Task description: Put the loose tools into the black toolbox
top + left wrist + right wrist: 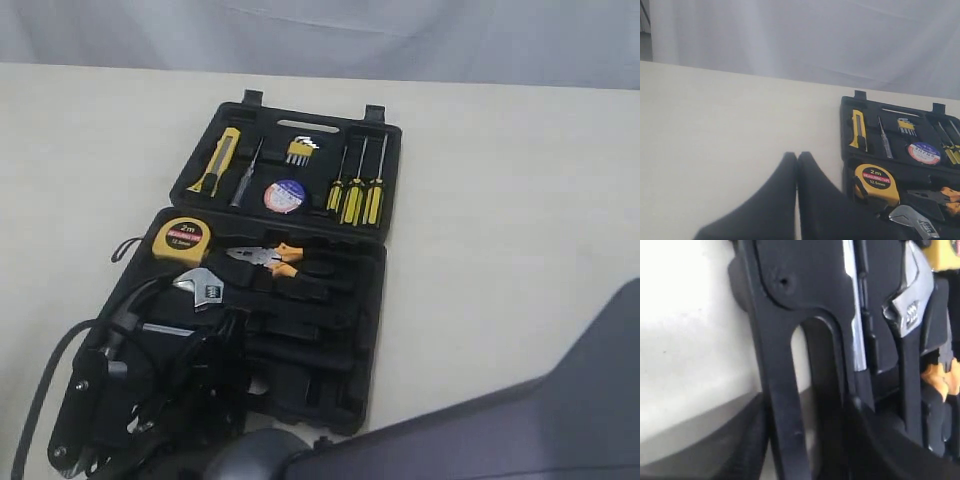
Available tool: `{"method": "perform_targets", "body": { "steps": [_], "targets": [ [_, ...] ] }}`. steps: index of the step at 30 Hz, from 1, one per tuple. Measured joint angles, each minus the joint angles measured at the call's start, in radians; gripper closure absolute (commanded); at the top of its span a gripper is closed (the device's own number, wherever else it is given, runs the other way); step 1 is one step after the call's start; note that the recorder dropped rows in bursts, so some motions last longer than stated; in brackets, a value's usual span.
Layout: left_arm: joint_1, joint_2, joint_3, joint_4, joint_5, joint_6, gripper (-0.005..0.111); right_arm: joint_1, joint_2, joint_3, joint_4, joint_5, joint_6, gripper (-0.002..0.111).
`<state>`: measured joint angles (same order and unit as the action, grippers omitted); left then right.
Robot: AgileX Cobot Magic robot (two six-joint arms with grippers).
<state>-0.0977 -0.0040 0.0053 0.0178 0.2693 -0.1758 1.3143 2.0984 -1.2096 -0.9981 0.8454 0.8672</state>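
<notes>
While the toolbox [345,345] lies open on the table [500,220], the 4 loose tools sit in its recesses. The knife [218,160] and tape roll [285,195] are in the far half, the tape measure [180,238] and pliers [275,260] in the near half. The left gripper [796,156] is closed above the table. The right gripper [807,405] has its fingers apart around the toolbox handle bar.

I see a flat black moulded-plastic toolbox [388,160], a yellow tape measure [181,240] with black-and-red label, orange-and-black-handled pliers [278,260], a yellow-and-black utility knife [217,160] and a round tape roll [285,196] labelled white, blue, red.
</notes>
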Motion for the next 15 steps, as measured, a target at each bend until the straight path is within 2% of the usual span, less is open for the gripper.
{"method": "perform_targets", "body": {
  "steps": [4, 9, 15],
  "targets": [
    [0.000, 0.000, 0.000, 0.000, 0.000, 0.000, 0.107, -0.006, 0.002, 0.000, 0.012, -0.021, -0.002, 0.108],
    [0.000, 0.000, 0.000, 0.000, 0.000, 0.000, 0.107, -0.006, 0.004, 0.000, 0.006, 0.003, -0.010, 0.109],
    [0.000, 0.000, 0.000, 0.000, 0.000, 0.000, 0.107, 0.028, 0.004, 0.000, 0.016, 0.131, -0.075, 0.109]
  ]
}}
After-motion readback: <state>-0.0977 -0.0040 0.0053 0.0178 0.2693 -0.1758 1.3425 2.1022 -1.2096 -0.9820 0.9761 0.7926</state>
